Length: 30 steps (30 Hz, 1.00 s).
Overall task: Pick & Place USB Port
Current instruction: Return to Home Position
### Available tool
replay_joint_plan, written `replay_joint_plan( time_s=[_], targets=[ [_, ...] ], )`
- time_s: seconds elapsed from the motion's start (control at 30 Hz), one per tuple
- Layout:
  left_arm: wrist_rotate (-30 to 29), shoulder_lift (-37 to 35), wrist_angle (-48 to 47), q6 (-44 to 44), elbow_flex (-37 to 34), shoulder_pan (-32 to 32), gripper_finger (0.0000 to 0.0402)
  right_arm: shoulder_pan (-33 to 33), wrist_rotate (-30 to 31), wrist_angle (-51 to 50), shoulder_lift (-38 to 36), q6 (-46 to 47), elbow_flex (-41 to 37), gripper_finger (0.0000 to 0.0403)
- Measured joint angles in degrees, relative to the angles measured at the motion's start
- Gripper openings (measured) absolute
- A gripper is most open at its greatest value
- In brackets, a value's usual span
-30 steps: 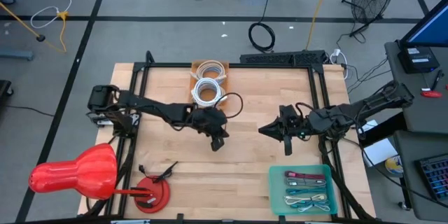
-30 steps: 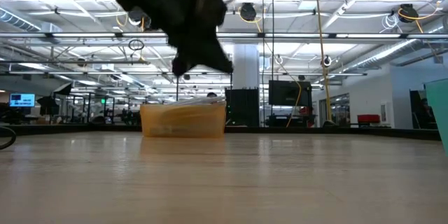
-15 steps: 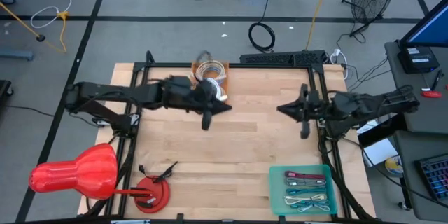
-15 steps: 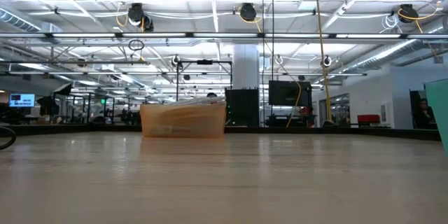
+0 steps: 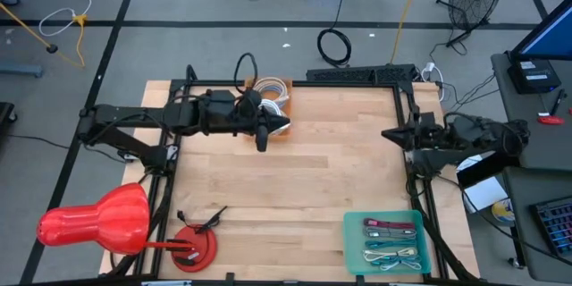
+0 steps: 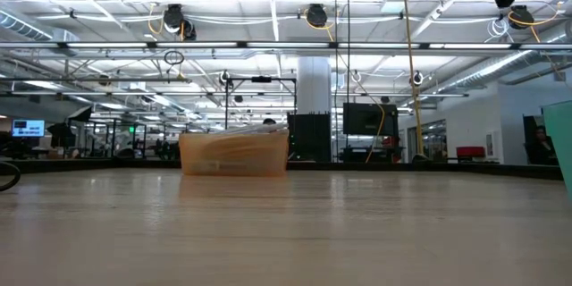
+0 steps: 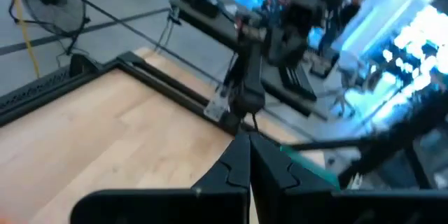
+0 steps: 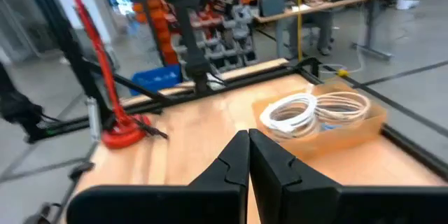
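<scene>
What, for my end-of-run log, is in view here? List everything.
Table: one, light wood, black-framed, centre.
Orange bin: one, orange, top middle of the table.
White cables: two coils, white, inside the orange bin.
Teal bin: one, teal, bottom right corner of the table.
Coloured cables: several, reddish and bluish, inside the teal bin.
Red base: one, red, bottom left of the table.
Red bulbous object: one, red, beyond the table's bottom left.
Left gripper: one, dark, shut, beside the orange bin.
Right gripper: one, dark, shut, at the table's right edge.

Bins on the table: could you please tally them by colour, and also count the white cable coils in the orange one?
Orange bin: 1
Teal bin: 1
White coils: 2
Total: 4
</scene>
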Motion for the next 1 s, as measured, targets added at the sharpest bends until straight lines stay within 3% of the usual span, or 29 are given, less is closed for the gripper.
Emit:
replay_joint_plan(
  time_s=[0.33, 0.47, 0.6, 1.0],
  targets=[
    [-3.50, 0.12, 6.98, -3.77, 0.00, -1.38, 0.0000, 0.00, -11.95, -0.88, -16.58, 1.52, -11.56, 0.0000],
    [-6.47, 0.07, 7.12, -4.27, 0.00, -2.15, 0.0000, -0.02, -13.47, -7.58, -16.88, 3.35, -12.92, 0.0000],
    [-8.66, 0.09, 6.60, -5.17, 0.00, -2.82, 0.0000, 0.00, -16.22, -6.87, -17.02, 2.74, -14.17, 0.0000],
    [-12.14, 0.13, 6.29, -7.23, 0.00, -3.80, 0.0000, 0.07, -21.10, 12.99, -16.98, 0.68, -19.89, 0.0000]
  ],
)
